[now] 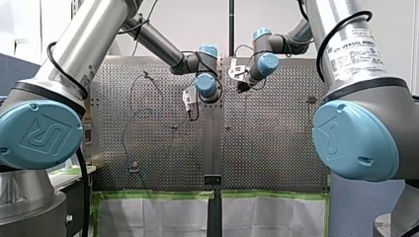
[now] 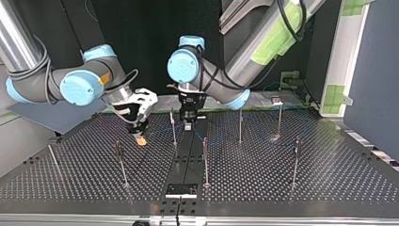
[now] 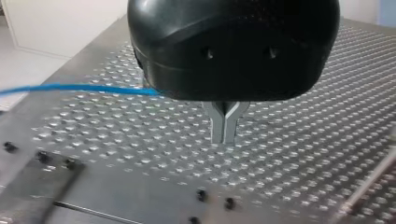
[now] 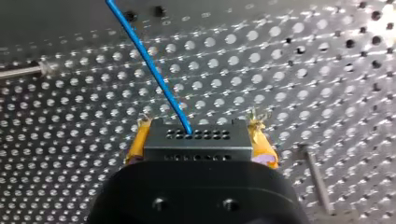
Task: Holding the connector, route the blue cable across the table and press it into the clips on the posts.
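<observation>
Right wrist view: right gripper is clamping the black connector between its yellow pads, and the blue cable is running straight ahead from them. Left gripper is hanging with its metal fingers pinched together, the cable passing beside them, apparently ungripped.

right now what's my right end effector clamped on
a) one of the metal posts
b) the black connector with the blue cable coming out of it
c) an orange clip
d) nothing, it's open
b: in the right wrist view the right end effector has its yellow pads pressed against both sides of the black connector, and the blue cable runs out of the connector's face.
</observation>
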You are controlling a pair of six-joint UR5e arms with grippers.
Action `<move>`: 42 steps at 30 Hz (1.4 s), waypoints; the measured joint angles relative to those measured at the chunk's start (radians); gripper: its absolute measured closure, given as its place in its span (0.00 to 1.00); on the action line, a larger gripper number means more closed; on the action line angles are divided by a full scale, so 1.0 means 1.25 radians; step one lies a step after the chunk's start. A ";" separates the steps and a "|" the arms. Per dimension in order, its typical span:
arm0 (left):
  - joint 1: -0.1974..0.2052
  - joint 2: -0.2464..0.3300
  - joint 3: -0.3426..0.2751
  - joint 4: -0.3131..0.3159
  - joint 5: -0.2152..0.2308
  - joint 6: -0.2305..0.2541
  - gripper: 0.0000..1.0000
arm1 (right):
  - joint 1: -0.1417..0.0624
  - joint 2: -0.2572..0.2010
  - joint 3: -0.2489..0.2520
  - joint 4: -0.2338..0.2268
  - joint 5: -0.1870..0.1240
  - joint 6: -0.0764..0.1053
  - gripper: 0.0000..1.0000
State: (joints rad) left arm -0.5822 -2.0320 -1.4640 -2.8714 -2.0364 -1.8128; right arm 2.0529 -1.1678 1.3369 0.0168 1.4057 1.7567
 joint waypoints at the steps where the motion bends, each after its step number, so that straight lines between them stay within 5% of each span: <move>1: 0.000 -0.005 -0.007 0.007 0.003 0.000 1.00 | -0.001 0.000 0.008 -0.007 0.001 0.005 1.00; 7: 0.000 -0.046 -0.051 0.051 0.018 -0.003 1.00 | -0.003 0.004 0.053 -0.052 0.014 0.020 1.00; 13: 0.001 -0.067 -0.091 0.090 0.026 -0.006 1.00 | -0.002 0.038 0.098 -0.082 0.043 -0.007 1.00; 20: 0.004 -0.069 -0.108 0.120 0.049 -0.012 1.00 | -0.008 0.070 0.144 -0.088 0.047 -0.016 1.00; 42: 0.001 -0.120 -0.102 0.171 0.092 -0.031 1.00 | -0.026 0.111 0.159 -0.107 0.037 -0.013 1.00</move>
State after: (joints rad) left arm -0.5812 -2.1821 -1.5917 -2.6577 -1.9210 -1.8520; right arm 2.0207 -1.0286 1.5350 -0.1173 1.4517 1.7404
